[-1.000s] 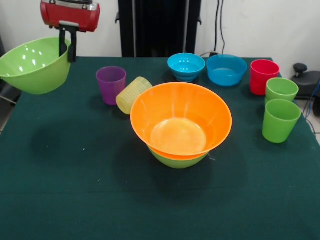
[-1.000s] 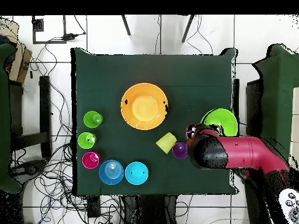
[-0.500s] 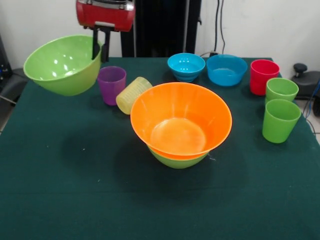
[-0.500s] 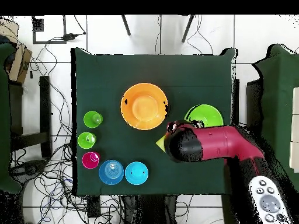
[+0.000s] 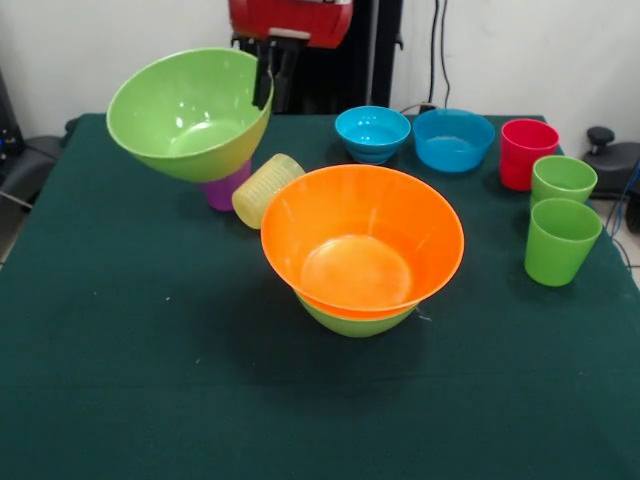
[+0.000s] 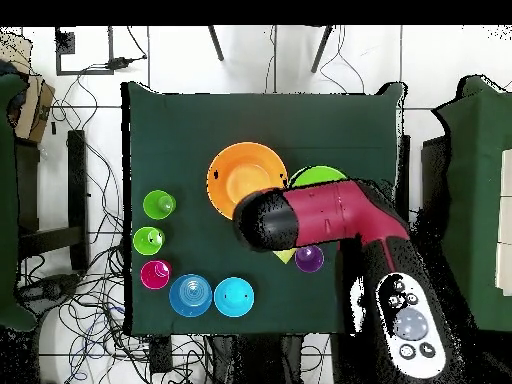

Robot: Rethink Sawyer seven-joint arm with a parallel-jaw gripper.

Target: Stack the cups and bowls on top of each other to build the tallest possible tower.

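Up at the left, a lime green bowl (image 5: 190,113) hung tilted in the air over the purple cup (image 5: 223,190), mouth tipped toward the camera. To seat it well, it would need to travel right, level out, and come down centred over the orange bowl (image 5: 362,245), clearing the pale yellow cup (image 5: 265,189) lying on its side just beside that stack. The orange bowl was nested in a second lime green bowl (image 5: 355,320) on the counter (image 5: 150,380). The gripper (image 5: 272,75) had its jaws closed narrowly across the carried bowl's rim, one finger inside, one out. Further right, two blue bowls (image 5: 372,133) sat side by side, then the red cup (image 5: 526,153) and two green cups (image 5: 560,240), untouched.
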